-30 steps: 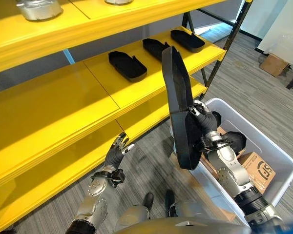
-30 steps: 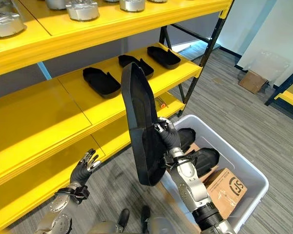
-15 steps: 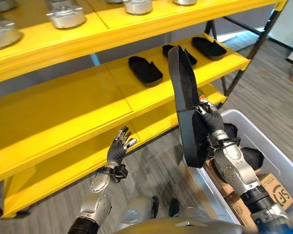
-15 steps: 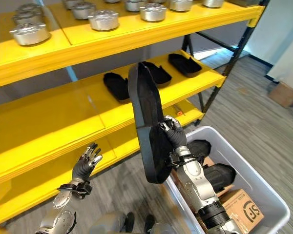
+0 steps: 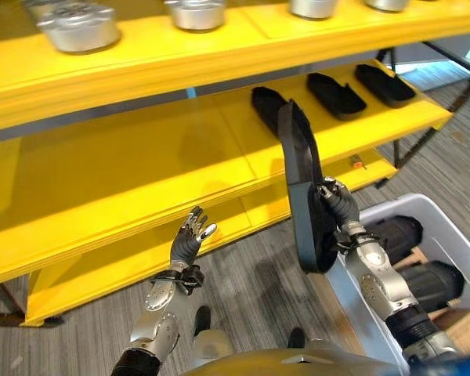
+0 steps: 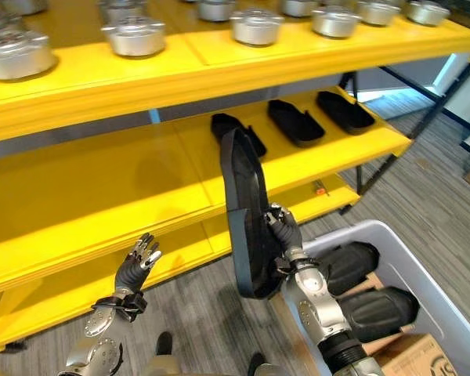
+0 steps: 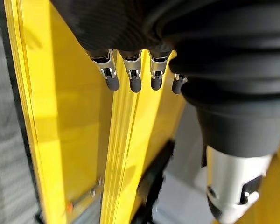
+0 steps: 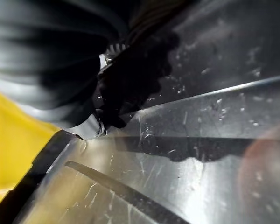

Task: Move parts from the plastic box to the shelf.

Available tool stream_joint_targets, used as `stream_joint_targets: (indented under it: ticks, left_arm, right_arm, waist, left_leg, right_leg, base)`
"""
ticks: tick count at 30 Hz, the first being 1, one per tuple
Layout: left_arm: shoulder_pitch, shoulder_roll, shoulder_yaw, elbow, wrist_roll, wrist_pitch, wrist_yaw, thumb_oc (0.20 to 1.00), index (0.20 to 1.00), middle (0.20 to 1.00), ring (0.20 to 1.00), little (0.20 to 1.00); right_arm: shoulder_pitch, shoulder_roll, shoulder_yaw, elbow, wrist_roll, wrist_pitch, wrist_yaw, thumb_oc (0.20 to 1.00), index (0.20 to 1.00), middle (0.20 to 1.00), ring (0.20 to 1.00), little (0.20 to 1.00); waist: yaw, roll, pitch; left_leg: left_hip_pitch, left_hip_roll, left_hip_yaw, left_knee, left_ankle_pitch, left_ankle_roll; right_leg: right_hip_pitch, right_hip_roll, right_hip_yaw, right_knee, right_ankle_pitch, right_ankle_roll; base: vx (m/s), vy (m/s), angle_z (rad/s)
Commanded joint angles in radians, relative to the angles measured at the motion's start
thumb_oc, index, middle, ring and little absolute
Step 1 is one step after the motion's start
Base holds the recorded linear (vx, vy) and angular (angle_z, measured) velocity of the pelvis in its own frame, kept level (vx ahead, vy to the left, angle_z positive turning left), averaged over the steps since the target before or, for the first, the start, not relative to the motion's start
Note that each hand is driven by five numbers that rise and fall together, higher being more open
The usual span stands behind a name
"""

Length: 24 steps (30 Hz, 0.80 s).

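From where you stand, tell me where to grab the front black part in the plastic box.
Take the front black part across its rounded end nearest the right hand, coming from above: it lies flat, top exposed, with the plastic box wall beside it.

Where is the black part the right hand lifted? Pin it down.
In the eye views the long black part stands nearly upright in the right hand, above the plastic box's left edge, in front of the yellow shelf.
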Motion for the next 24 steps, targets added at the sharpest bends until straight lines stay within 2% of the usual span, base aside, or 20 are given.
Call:
stream_joint_targets:
  ticks: [1, 2, 3, 9, 10, 12, 18, 19, 24]
  left_arm:
    - [0.009, 0.034, 0.01, -0.074, -0.012, -0.038, -0.015, 1.0, 1.0, 1.0, 1.0, 1.0]
    - [0.009, 0.034, 0.01, -0.074, -0.012, -0.038, -0.015, 1.0, 1.0, 1.0, 1.0, 1.0]
    - [0.007, 0.05, 0.004, -0.085, -0.012, -0.037, -0.016, 1.0, 1.0, 1.0, 1.0, 1.0]
    - [-0.012, 0.093, -0.008, -0.107, -0.015, -0.037, 0.0, 1.0, 1.0, 1.0, 1.0, 1.0]
    - [-0.018, 0.103, -0.013, -0.114, -0.018, -0.035, 0.004, 1.0, 1.0, 1.0, 1.0, 1.0]
    - [-0.019, 0.108, -0.013, -0.116, -0.02, -0.035, 0.006, 1.0, 1.0, 1.0, 1.0, 1.0]
    - [-0.026, 0.144, -0.024, -0.141, -0.03, -0.032, 0.01, 1.0, 1.0, 1.0, 1.0, 1.0]
    - [-0.03, 0.158, -0.034, -0.145, -0.03, -0.032, 0.007, 1.0, 1.0, 1.0, 1.0, 1.0]
    - [-0.043, 0.189, -0.06, -0.166, -0.049, -0.034, 0.006, 1.0, 1.0, 1.0, 1.0, 1.0]
  right_arm:
    - [-0.043, 0.006, -0.014, -0.064, -0.026, -0.043, 0.023, 0.2, 0.2, 0.2, 0.2, 0.2]
    - [-0.043, 0.006, -0.014, -0.064, -0.026, -0.043, 0.023, 0.2, 0.2, 0.2, 0.2, 0.2]
    - [-0.053, 0.012, -0.004, -0.055, -0.035, -0.034, 0.025, 0.2, 0.2, 0.2, 0.2, 0.2]
    - [-0.171, 0.043, 0.059, -0.015, -0.068, -0.023, 0.006, 0.2, 0.2, 0.2, 0.2, 0.2]
    - [-0.217, 0.049, 0.076, -0.004, -0.078, -0.02, 0.0, 0.2, 0.2, 0.2, 0.2, 0.2]
    - [-0.237, 0.052, 0.079, 0.001, -0.081, -0.02, -0.008, 0.2, 0.2, 0.2, 0.2, 0.2]
    - [-0.366, 0.064, 0.09, 0.057, -0.107, -0.021, -0.053, 0.2, 0.2, 0.2, 0.2, 0.2]
    - [-0.433, 0.065, 0.085, 0.097, -0.111, -0.023, -0.079, 0.2, 0.2, 0.2, 0.2, 0.2]
    - [-0.633, 0.042, 0.053, 0.23, -0.11, -0.03, -0.144, 0.2, 0.2, 0.2, 0.2, 0.2]
  waist:
    - [0.022, -0.013, -0.021]
    - [0.021, -0.013, -0.021]
    - [0.038, -0.025, -0.021]
    - [0.106, -0.06, -0.017]
    - [0.134, -0.068, -0.007]
    - [0.142, -0.072, -0.006]
    - [0.205, -0.084, 0.024]
    - [0.225, -0.086, 0.034]
    - [0.258, -0.082, 0.062]
  left_leg:
    - [-0.087, 0.017, 0.02, 0.122, -0.031, 0.02]
    - [-0.088, 0.017, 0.019, 0.123, -0.032, 0.02]
    - [-0.11, -0.016, 0.017, 0.157, -0.059, 0.033]
    - [-0.188, -0.081, -0.014, 0.215, -0.093, 0.049]
    - [-0.214, -0.099, -0.032, 0.234, -0.1, 0.051]
    - [-0.228, -0.107, -0.04, 0.235, -0.098, 0.052]
    - [-0.286, -0.138, -0.083, 0.266, -0.1, 0.051]
    - [-0.297, -0.147, -0.093, 0.27, -0.101, 0.052]
    - [-0.332, -0.161, -0.112, 0.291, -0.102, 0.056]
  right_leg:
    - [0.03, -0.043, -0.023, 0.065, -0.072, 0.024]
    - [0.03, -0.043, -0.023, 0.066, -0.072, 0.024]
    - [0.039, -0.069, -0.034, 0.065, -0.067, 0.038]
    - [0.035, -0.115, -0.087, 0.058, -0.051, 0.064]
    - [0.038, -0.121, -0.107, 0.059, -0.052, 0.067]
    - [0.035, -0.124, -0.12, 0.057, -0.049, 0.068]
    - [0.036, -0.13, -0.176, 0.06, -0.051, 0.069]
    - [0.035, -0.13, -0.19, 0.062, -0.053, 0.069]
    - [0.013, -0.131, -0.208, 0.089, -0.062, 0.063]
  base:
    - [0.04, 0.078, 0.23]
    - [0.11, 0.217, 0.34]
    - [0.11, 0.202, 0.32]
    - [0.06, 0.146, 0.29]
    - [0.04, 0.093, 0.33]
    - [0.01, 0.043, 0.26]
    - [0.0, 0.013, 0.42]
    - [0.0, 0.018, 0.28]
    - [-0.03, 0.009, 0.18]
